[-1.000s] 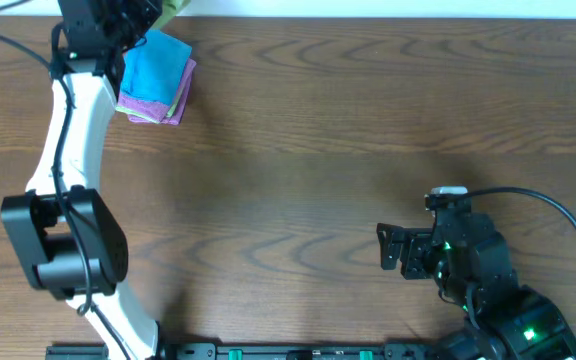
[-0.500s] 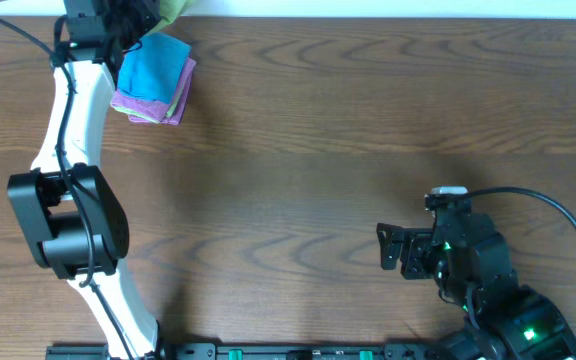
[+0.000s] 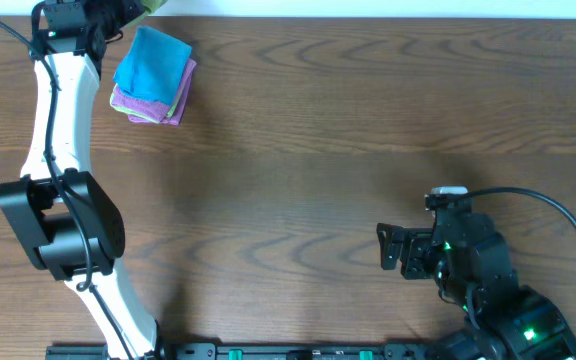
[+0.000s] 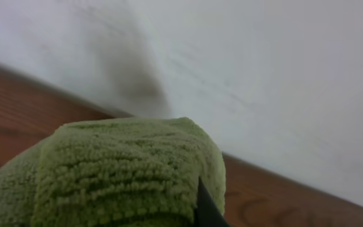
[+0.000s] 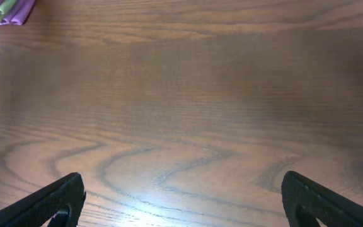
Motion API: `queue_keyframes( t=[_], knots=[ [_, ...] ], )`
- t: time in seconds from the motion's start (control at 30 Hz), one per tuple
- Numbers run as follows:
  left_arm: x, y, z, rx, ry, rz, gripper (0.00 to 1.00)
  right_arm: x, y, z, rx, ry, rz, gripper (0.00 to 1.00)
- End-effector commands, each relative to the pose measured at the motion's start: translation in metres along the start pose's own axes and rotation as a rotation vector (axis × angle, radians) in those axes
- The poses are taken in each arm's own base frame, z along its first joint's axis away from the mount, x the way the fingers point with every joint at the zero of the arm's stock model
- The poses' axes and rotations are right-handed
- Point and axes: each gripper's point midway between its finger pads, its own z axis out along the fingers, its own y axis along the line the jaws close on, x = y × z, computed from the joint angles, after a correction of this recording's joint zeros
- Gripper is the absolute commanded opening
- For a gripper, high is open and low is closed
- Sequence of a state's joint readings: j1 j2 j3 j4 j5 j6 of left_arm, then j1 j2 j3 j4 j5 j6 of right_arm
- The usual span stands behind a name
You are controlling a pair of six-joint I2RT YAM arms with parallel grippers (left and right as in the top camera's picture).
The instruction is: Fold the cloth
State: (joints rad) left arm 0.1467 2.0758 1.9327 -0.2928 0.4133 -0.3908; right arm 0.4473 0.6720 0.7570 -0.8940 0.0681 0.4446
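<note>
Lime-green cloth gripped at the far left corner of the tabletop, already folded.
My left fingers were shut on the folded cloth, just beyond the blue cloth (it lay on a purple cloth); my right fingers stood wide open, empty, well apart. I judged this the stacking step: next it needed laying on top of the blue cloth. Its tag and most of its outline were hidden.

No writing, label, brand or number can be read anywhere.
</note>
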Motion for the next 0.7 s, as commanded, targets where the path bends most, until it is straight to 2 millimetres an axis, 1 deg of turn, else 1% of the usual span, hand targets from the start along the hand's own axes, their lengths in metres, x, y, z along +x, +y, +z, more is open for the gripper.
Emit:
queue_keyframes(
  t=[0.0, 0.13, 0.37, 0.47, 0.63, 0.67],
  knots=[
    [-0.008, 0.004, -0.005, -0.032, -0.014, 0.033, 0.06, -0.001, -0.004, 0.000, 0.015, -0.008, 0.022, 0.99],
    [0.003, 0.015, -0.005, -0.083, 0.029, 0.049, 0.06, -0.001, -0.004, 0.000, 0.015, -0.008, 0.022, 0.99],
    [0.022, 0.025, -0.005, -0.116, 0.102, 0.043, 0.06, -0.001, -0.004, 0.000, 0.015, -0.008, 0.022, 0.99],
    [0.031, 0.033, -0.007, -0.154, 0.133, 0.036, 0.06, -0.001, -0.004, 0.000, 0.015, -0.008, 0.022, 0.99],
    [0.051, 0.042, -0.012, -0.194, 0.215, 0.010, 0.06, -0.001, -0.004, 0.000, 0.015, -0.008, 0.022, 0.99],
    [0.055, 0.046, -0.014, -0.218, 0.229, 0.005, 0.06, -0.001, -0.004, 0.000, 0.015, -0.008, 0.022, 0.99]
  ],
)
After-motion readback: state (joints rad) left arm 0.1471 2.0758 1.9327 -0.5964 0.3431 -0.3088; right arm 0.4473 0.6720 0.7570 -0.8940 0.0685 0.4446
